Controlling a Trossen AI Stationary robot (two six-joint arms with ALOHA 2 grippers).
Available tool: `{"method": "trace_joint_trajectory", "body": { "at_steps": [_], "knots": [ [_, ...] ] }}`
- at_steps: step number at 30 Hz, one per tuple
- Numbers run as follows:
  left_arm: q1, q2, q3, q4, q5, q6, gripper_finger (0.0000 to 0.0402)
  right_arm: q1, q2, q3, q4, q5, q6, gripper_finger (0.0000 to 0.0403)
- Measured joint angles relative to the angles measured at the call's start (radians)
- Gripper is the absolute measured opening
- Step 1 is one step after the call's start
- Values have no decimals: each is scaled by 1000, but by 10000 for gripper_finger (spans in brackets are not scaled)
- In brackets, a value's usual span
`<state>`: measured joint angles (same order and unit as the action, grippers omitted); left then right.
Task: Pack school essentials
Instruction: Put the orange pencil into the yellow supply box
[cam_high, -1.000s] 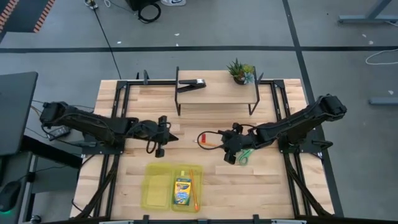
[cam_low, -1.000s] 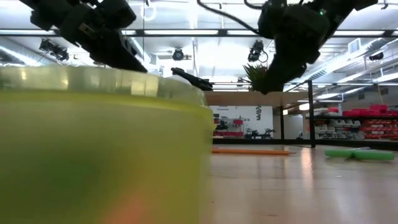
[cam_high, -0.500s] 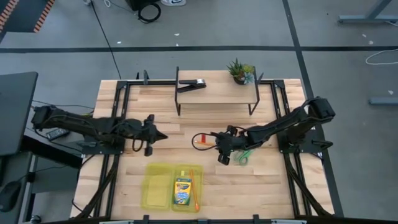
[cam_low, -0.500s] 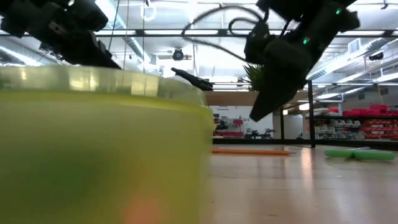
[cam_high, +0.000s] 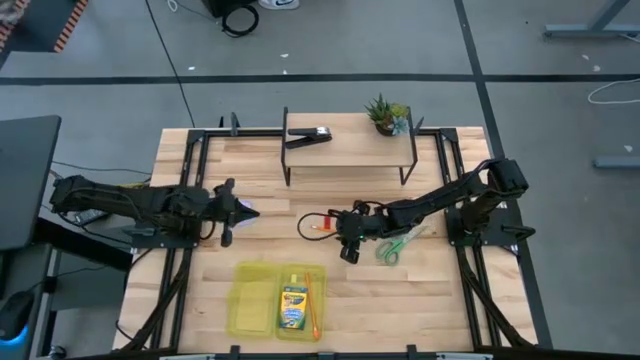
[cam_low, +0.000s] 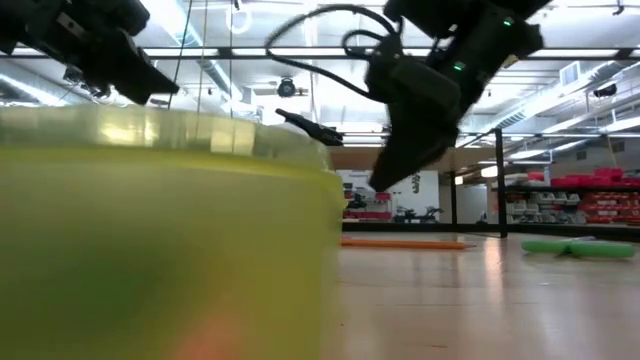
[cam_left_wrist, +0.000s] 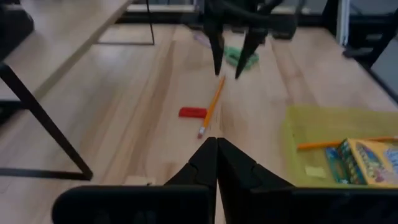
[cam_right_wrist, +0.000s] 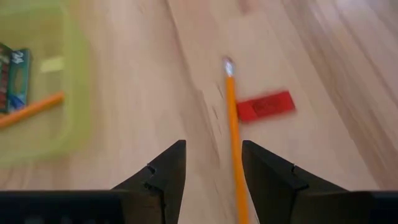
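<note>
An orange pencil and a short red piece lie side by side flat on the wooden table, near its middle. My right gripper hangs open just above them, slanting down, and touches nothing; the left wrist view shows it over the pencil's far end. Green-handled scissors lie to its right. A yellow-green tray near the front edge holds a crayon box and another orange pencil. My left gripper is shut and empty, drawn back at the table's left.
A low shelf stands at the far side with a black clip-like tool and a small potted plant on it. Bare wood lies between the tray and the pencil.
My right gripper has gone toward the table's left and down, away from the scissors and over the pencil and red piece, its fingers still apart. My left gripper has drawn back toward the table's left edge, still shut.
</note>
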<state>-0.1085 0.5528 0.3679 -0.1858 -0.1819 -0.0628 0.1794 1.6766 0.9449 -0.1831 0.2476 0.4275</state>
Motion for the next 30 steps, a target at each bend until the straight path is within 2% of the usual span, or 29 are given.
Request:
{"method": "trace_joint_trajectory", "body": {
  "at_steps": [9, 13, 21, 30],
  "knots": [
    [-8, -113, -5, -56, -2, -32, 18, -34, 111, 211, -168, 1, -119, 163],
    [-24, -146, -72, -9, -4, -66, 16, -42, 165, 273, -196, 0, -162, 163],
    [-33, -204, -227, 158, -6, -114, 15, -66, 183, 286, -294, -36, -140, 163],
    [-33, -227, -326, 365, -6, -125, 16, -45, 182, 235, -319, -52, -80, 163]
  ]
}}
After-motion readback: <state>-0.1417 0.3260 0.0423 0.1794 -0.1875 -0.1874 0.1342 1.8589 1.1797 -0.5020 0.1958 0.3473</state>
